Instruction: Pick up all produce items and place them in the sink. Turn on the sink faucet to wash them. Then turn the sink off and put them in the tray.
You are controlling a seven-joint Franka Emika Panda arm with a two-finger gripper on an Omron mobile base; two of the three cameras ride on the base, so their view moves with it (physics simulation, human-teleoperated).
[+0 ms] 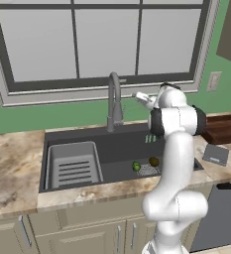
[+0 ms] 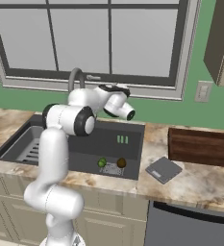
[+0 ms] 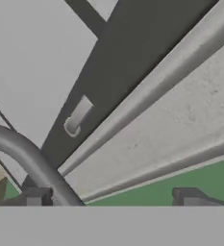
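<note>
Two produce items lie on the floor of the dark sink (image 1: pixel 119 144) beside the drain grate (image 1: pixel 147 170): a bright green one (image 1: pixel 136 166) and a dark brown one (image 1: pixel 154 161). From the right base they are the green one (image 2: pixel 102 163) and the brown one (image 2: pixel 121 163). The grey gooseneck faucet (image 1: pixel 114 96) rises behind the basin. My gripper (image 1: pixel 139 97) is high above the sink, just right of the faucet's arch, facing the window. In the hand view the gripper (image 3: pixel 111 198) is open and holds nothing, with the faucet's curved pipe (image 3: pixel 27 153) passing by its left fingertip (image 3: pixel 36 197). The wooden tray (image 2: pixel 202 146) is on the counter to the right.
A light grey ribbed rack (image 1: pixel 72 166) fills the left half of the sink. A small flat grey square (image 2: pixel 164 169) lies on the counter between the sink and the tray. The window frame (image 3: pixel 132 62) is close ahead of the hand. My own arm stands over the sink's right front corner.
</note>
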